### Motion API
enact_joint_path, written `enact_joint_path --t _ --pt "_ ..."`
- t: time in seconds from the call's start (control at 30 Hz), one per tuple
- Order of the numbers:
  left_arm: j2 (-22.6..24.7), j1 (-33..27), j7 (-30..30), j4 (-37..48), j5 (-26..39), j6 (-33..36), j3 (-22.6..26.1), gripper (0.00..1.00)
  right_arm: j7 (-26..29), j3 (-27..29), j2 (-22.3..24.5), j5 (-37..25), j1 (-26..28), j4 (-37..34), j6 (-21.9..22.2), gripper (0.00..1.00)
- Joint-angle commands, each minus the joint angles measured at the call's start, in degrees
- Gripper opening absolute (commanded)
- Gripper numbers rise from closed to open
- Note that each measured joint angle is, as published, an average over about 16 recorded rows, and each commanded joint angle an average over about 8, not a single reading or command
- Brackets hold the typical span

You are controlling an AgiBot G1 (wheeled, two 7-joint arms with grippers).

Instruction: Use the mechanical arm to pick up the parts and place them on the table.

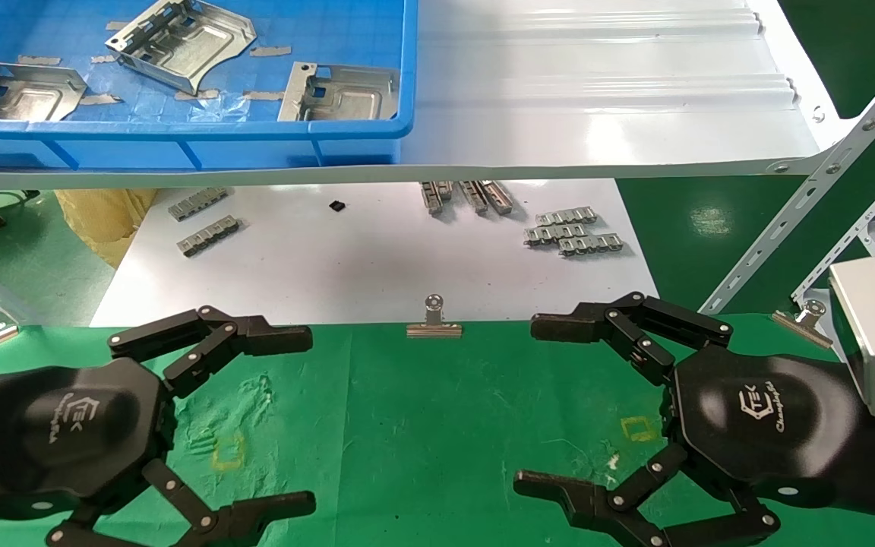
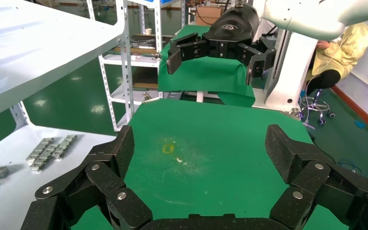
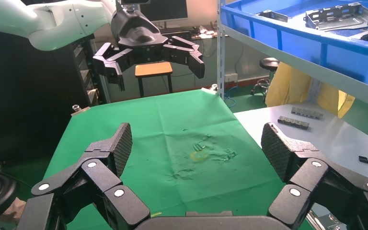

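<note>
Three silver stamped parts lie in the blue crate (image 1: 179, 131) on the shelf at the far left: one at the middle (image 1: 179, 42), one at the left (image 1: 16, 91), one at the right (image 1: 342, 91). They also show in the right wrist view (image 3: 340, 14). My left gripper (image 1: 308, 419) hovers open and empty over the green table (image 1: 422, 425) at the near left. My right gripper (image 1: 526, 405) hovers open and empty at the near right, facing it. Each wrist view shows its own open fingers over bare cloth (image 2: 201, 148) (image 3: 196, 143).
A glossy white board (image 1: 377, 266) beyond the table holds small ridged strips (image 1: 574, 232) (image 1: 210, 228). Binder clips (image 1: 434, 319) (image 1: 802, 319) grip the cloth's far edge. A white shelf (image 1: 597, 91) overhangs the board. A slotted metal upright (image 1: 810, 205) stands at the right. Yellow squares (image 1: 227, 452) (image 1: 639, 428) mark the cloth.
</note>
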Motion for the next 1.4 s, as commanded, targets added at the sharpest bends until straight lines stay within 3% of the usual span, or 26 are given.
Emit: enact_joint_path --t 0.03,0.93,0.97,1.23,1.4 --pt "0.0 0.0 0.0 0.0 0.0 0.0 0.0 1.0 0.0 0.0 0.0 0.0 0.0 0.0 0.0 1.0" --pt "0.0 0.0 0.0 0.0 0.0 0.0 0.0 1.0 0.0 0.0 0.0 0.0 0.0 0.0 0.0 1.0" --pt "0.0 0.0 0.0 0.0 0.0 0.0 0.0 1.0 0.0 0.0 0.0 0.0 0.0 0.0 0.0 0.97" --pt "0.0 0.0 0.0 0.0 0.0 0.0 0.0 1.0 0.0 0.0 0.0 0.0 0.0 0.0 0.0 0.0" --pt "0.0 0.0 0.0 0.0 0.0 0.0 0.0 1.0 0.0 0.0 0.0 0.0 0.0 0.0 0.0 0.0"
